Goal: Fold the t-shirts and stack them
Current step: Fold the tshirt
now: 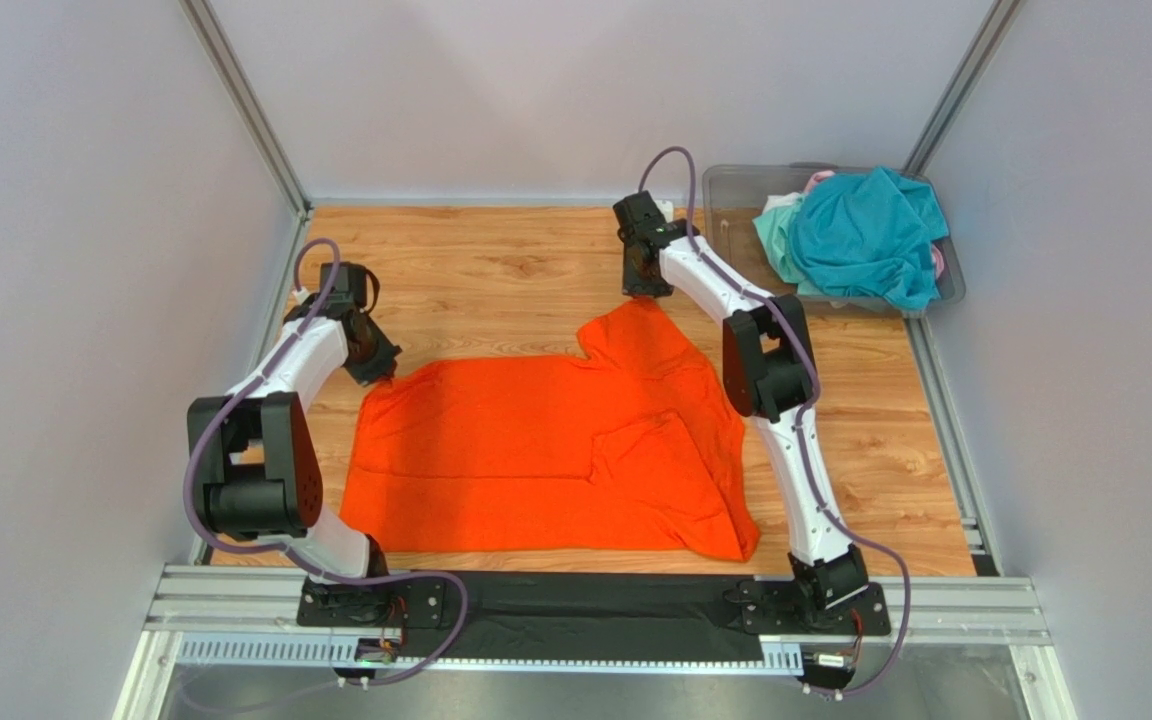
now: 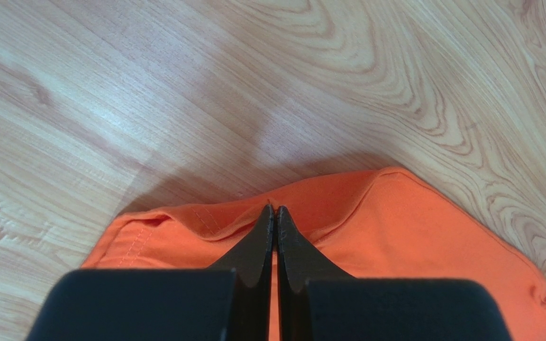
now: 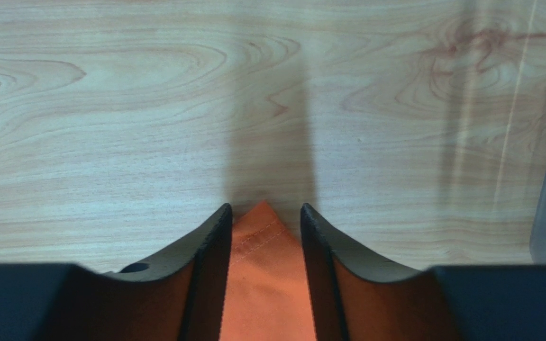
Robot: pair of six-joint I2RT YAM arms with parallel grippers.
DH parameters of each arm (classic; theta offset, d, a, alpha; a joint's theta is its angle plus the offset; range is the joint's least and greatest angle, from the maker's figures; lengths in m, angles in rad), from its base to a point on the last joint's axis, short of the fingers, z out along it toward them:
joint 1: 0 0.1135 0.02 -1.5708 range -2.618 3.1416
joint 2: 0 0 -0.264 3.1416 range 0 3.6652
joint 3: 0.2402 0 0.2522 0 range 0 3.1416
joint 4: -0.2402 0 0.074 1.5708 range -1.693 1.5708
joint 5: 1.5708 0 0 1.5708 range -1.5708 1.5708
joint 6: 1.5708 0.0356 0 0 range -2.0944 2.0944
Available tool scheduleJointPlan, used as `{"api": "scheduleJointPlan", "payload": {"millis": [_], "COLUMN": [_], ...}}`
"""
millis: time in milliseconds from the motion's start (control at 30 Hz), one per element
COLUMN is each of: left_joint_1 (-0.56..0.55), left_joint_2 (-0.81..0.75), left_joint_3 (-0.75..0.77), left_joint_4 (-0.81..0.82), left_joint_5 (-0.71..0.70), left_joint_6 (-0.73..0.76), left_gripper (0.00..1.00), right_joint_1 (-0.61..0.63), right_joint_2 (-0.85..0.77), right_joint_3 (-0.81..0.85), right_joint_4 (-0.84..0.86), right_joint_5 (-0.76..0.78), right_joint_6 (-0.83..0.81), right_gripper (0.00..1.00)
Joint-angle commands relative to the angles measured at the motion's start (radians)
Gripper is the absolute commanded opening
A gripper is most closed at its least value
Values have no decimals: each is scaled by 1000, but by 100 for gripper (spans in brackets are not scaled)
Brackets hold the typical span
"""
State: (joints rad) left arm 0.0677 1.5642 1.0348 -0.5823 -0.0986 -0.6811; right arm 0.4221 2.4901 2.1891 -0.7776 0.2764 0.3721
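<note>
Left pincer: pinching orange t-shirt hem edge.
Right pincer: standing spread, straddling its corner; tabletop stretching ahead.

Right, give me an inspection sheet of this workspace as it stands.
Surface: wood-grain table.
Job's things: orange t-shirt spread out, right side rumpled; teal t-shirt, mint t-shirt and pink t-shirt heaped in clear bin, far right corner.
Clutter: nothing seen.
Grippers: left gripper shut on the orange hem; right gripper open, straddling a shirt corner.
Cables: cable loops along each arm.
Surroundings: grey walls, metal frame posts.
</note>
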Motion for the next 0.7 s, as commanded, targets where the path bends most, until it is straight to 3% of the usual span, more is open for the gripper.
{"api": "scheduleJointPlan", "payload": {"millis": [0,67,200,267,433,667], "left_joint_1": [7,7,7,9,11,11], "left_joint_2": [-4,-7,-12,-13,-32,-115], "left_joint_3": [4,2,1,1,-1,-42], "left_joint_4": [16,16,16,15,18,18], "left_joint_5": [19,19,14,20,33,57], "left_joint_6": [20,20,23,23,28,37], "left_gripper": [0,0,0,0,0,0], "right_joint_1": [6,10,9,14,18,72], "right_joint_2": [-34,-40,-54,-71,-160,-462], "right_joint_3": [-58,-69,-78,-78,-103,-481], "right_joint_4": [-49,-43,-40,-29,-8,176], "right_joint_5": [-11,-9,-14,-2,6,12], "right_joint_6": [5,8,11,4,-33,-39], "right_gripper": [38,33,6,0,0,0]}}
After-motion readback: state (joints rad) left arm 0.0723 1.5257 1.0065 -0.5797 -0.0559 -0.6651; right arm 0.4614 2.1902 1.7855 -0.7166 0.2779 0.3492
